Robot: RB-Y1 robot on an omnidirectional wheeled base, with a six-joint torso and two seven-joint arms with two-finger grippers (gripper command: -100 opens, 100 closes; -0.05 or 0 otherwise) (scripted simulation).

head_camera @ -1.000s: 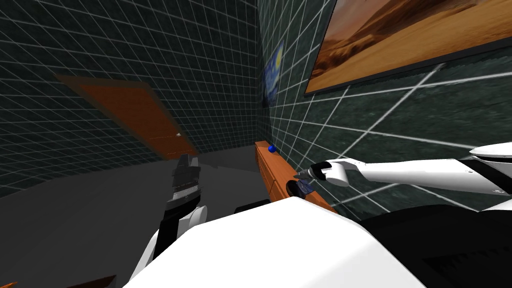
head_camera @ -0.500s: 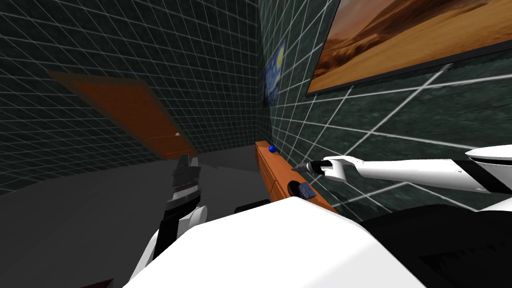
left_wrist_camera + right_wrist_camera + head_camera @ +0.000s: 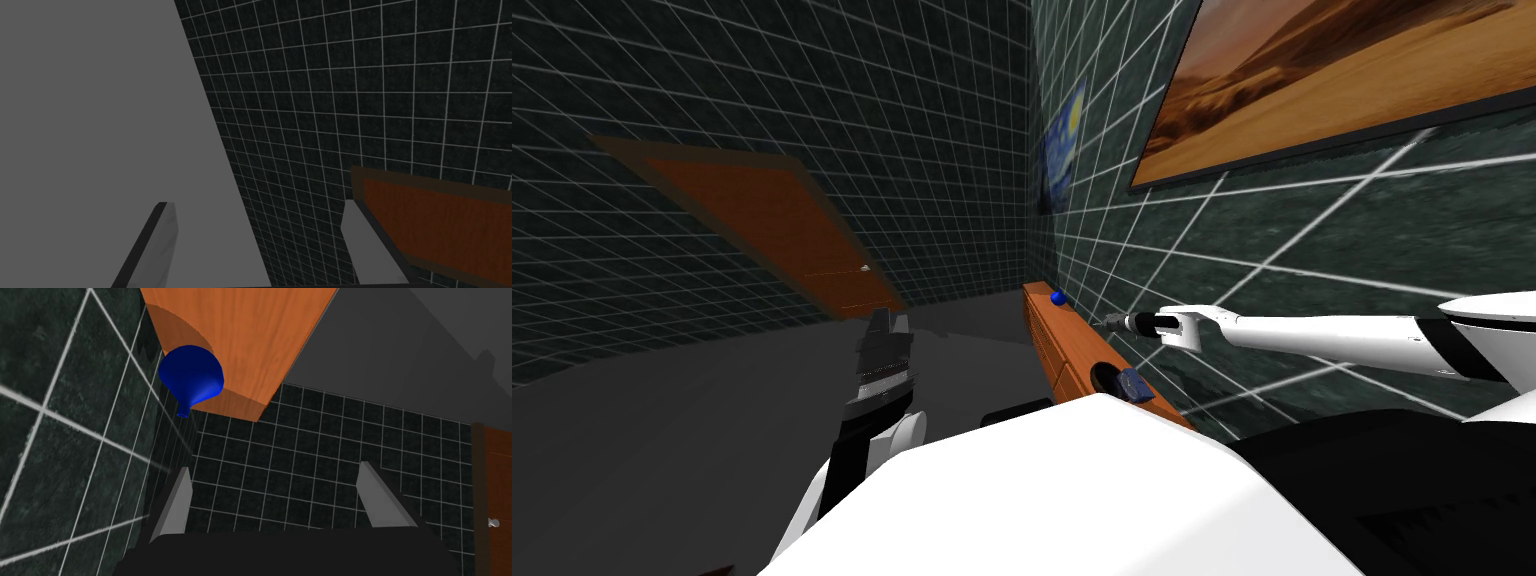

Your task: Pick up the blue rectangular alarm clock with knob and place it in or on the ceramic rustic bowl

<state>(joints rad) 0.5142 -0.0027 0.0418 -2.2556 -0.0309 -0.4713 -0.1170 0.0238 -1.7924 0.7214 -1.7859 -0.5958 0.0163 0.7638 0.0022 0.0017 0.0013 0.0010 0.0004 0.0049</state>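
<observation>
The small blue clock [image 3: 1134, 385] lies tilted on the rim of a dark bowl [image 3: 1102, 377], at the near end of an orange wooden cabinet [image 3: 1068, 340] along the right-hand wall. My right gripper [image 3: 1110, 322] hovers above and a little beyond the bowl, apart from the clock. In the right wrist view, this gripper [image 3: 277, 498] is open and empty, pointing along the cabinet top [image 3: 250, 328] toward its far end. My left gripper [image 3: 884, 320] is held over the grey floor, away from the cabinet, and it [image 3: 265, 250] is open with nothing between its fingers.
A round blue vase [image 3: 1056, 297] [image 3: 191, 378] stands at the cabinet's far end. A brown door [image 3: 772, 225] is in the tiled wall to the left. A large framed picture [image 3: 1342, 70] hangs above the cabinet. Grey floor [image 3: 692, 420] spreads left of the cabinet.
My right gripper has let go of the clock and risen up and away from the bowl. The clock now rests on the bowl. The left arm has stayed put.
</observation>
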